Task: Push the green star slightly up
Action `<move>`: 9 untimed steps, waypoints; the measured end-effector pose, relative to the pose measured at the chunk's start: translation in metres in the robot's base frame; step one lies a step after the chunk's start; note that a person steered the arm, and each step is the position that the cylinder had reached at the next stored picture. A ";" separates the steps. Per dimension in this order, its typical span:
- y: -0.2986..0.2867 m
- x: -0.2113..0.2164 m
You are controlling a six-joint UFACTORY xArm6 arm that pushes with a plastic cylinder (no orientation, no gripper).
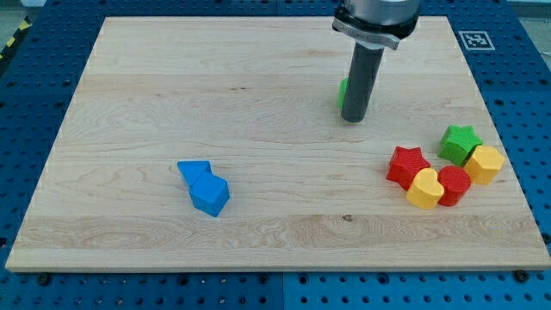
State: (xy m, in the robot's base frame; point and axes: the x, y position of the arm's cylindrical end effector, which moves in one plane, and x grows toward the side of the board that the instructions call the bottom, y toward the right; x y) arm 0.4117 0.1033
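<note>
Resting on the wooden board [172, 77] in the upper right of the frame, my tip [352, 120] stands well apart from the green star [459, 143], which sits near the right edge, a little above the frame's middle height. As the arm ends in a plain dark rod, there is no claw to be spread, pressed together or pinching. Just behind the rod, on its left side, a small green block [343, 93] peeks out; its shape cannot be made out because the rod covers most of it. Around the green star the board is crowded: a yellow block [485, 163] touches it at its lower right, a red round block [454, 184] lies just below it, a yellow heart-like block [423, 189] sits against that one's left, and a red star [407, 164] lies at the left of the cluster. Above the green star only bare wood shows. Far off in the lower left, a blue triangle-like block [195, 170] touches a blue cube-like block [210, 195].
</note>
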 end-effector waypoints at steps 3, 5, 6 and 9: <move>0.136 0.006; 0.200 0.064; 0.194 0.067; 0.140 0.100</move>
State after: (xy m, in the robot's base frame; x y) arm 0.5114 0.2429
